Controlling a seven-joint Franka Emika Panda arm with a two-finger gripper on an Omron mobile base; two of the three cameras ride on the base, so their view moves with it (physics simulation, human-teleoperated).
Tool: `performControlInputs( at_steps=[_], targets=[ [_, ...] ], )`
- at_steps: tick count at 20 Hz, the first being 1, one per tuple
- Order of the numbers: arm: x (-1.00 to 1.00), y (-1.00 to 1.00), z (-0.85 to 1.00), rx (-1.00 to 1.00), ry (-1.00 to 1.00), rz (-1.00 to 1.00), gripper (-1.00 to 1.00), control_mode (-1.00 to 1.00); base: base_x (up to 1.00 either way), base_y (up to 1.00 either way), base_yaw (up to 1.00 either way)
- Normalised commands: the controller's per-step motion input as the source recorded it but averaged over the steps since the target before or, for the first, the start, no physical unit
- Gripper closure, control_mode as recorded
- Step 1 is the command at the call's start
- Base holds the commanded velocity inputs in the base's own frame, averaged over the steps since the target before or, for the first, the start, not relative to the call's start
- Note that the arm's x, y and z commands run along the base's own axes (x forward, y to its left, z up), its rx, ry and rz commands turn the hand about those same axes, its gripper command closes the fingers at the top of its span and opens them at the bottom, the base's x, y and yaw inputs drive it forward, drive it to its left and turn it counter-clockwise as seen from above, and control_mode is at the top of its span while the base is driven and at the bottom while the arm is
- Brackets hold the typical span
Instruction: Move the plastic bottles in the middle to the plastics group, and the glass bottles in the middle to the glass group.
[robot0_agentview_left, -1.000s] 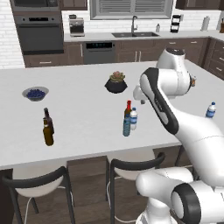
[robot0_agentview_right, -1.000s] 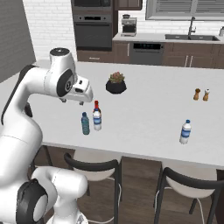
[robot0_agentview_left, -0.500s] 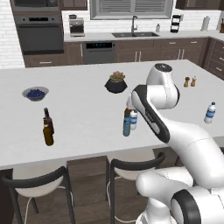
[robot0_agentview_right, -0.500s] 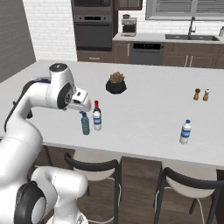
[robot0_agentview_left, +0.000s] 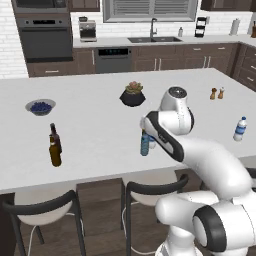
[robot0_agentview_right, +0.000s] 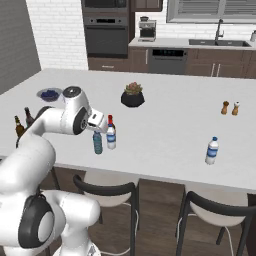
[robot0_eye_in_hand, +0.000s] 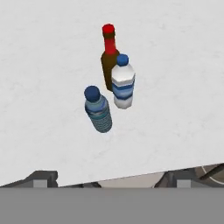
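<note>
White marble counter carries three bottles clustered at its middle: a teal-blue plastic bottle, a clear white-labelled plastic bottle just beside it, and a red-capped amber glass bottle directly behind that one. The tool hovers above them, its fingertips spread wide apart and holding nothing. Two brown glass bottles stand toward the left end; a lone water bottle stands well apart toward the right end.
</note>
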Motion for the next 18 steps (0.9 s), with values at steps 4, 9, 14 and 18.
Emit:
performControlInputs(
  at_steps=[4,9,14,18],
  targets=[
    [0.21,0.17,-0.05,0.00,0.00,0.00,-1.00,-1.00,0.00,0.00,0.00],
    [0.02,0.10,-0.13,0.00,0.00,0.00,-1.00,-1.00,0.00,0.00,0.00],
    [0.27,0.02,-0.29,0.00,0.00,0.00,-1.00,-1.00,0.00,0.00,0.00],
    [0.40,0.00,-0.32,0.00,0.00,0.00,-1.00,-1.00,0.00,0.00,0.00]
  ],
)
